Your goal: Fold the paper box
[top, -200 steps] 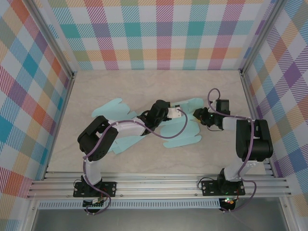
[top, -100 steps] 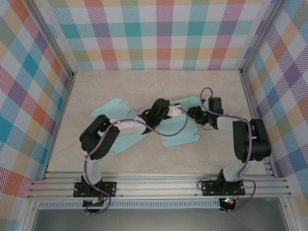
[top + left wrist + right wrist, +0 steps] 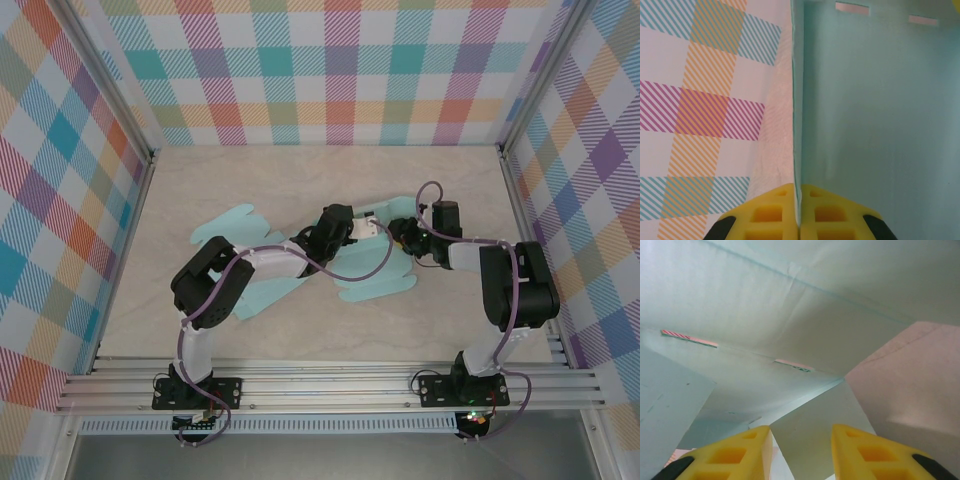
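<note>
The paper box point(image 3: 375, 284) is a pale teal die-cut sheet, partly flat on the table and partly raised in the middle. My left gripper point(image 3: 361, 227) is shut on an upright panel of it; in the left wrist view the yellow fingers point(image 3: 771, 215) pinch the panel's thin edge point(image 3: 798, 125) at the gripper point(image 3: 799, 188). My right gripper point(image 3: 399, 233) is at the box's right side, facing the left one. In the right wrist view it point(image 3: 801, 434) stands open, with a flap point(image 3: 815, 415) of the box point(image 3: 790, 305) lying between its fingers, not pinched.
Plaid walls enclose the beige table point(image 3: 300, 180) on three sides, with metal rails point(image 3: 330, 385) along the near edge. A far flap of the sheet point(image 3: 225, 224) spreads out to the left, beside the left arm.
My right gripper has moved left up to the box and its jaws have spread wider. My left gripper, still pinching the panel, has barely moved.
</note>
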You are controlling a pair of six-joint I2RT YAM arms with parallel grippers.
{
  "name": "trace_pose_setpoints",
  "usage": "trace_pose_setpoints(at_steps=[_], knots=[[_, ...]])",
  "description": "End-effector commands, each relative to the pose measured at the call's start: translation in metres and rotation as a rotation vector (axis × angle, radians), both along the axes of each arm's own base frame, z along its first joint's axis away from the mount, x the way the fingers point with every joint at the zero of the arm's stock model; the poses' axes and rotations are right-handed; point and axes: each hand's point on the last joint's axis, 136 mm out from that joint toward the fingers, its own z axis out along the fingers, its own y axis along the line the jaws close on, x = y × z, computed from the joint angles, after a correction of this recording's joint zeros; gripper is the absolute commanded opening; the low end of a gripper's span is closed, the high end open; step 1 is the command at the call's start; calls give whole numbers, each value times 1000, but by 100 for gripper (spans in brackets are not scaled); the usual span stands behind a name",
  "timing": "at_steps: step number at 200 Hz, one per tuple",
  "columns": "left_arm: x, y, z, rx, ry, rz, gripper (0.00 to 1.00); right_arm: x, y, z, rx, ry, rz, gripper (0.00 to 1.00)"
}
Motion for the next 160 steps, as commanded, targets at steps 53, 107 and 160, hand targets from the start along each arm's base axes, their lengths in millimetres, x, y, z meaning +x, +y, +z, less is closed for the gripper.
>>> trace_pose_setpoints(at_steps=[53,107,160], knots=[[10,-12,16,-57,-47,8,0,-9,37,12,59,-39,88,38],[8,-7,18,-33,-66,9,0,-15,31,20,6,-34,92,40],[9,-4,15,-7,-90,-1,0,-32,0,58,-105,-83,60,47]])
